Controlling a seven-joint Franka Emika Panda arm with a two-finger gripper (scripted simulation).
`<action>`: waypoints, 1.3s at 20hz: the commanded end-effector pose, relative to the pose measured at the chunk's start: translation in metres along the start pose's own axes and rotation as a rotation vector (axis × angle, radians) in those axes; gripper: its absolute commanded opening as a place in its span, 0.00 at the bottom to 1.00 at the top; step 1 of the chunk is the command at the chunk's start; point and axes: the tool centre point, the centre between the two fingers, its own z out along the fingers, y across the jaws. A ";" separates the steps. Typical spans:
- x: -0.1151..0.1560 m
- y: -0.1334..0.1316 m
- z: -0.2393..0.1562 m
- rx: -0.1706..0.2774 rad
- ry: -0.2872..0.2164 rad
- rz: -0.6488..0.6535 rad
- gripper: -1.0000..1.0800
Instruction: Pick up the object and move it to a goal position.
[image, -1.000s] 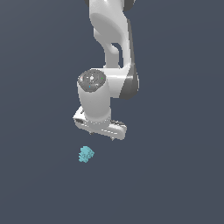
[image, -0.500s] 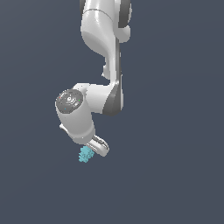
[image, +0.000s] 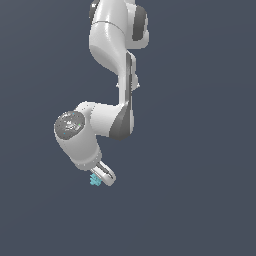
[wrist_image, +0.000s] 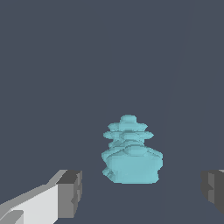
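Fingers (wrist_image: 70, 192) spread wide in the wrist view, and we have nothing in them: one dark pad on each side, the light cyan object (wrist_image: 131, 153) sitting in the gap between, touching neither. It looks lumpy, broad at the base, stepped toward the top.

Over to the exterior view: our arm (image: 107, 120) is bent low, the gripper (image: 102, 174) still above the object (image: 94, 180), which peeks out just beside the fingertips. So we judge the approach not yet done; lowering, closing, lifting and carrying to the goal remain. No goal marker shows in either view.
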 end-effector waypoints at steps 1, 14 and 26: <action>0.001 0.000 0.001 0.000 0.000 0.006 0.96; 0.000 0.001 0.048 0.000 0.000 0.006 0.96; 0.001 0.000 0.051 0.000 0.000 0.006 0.00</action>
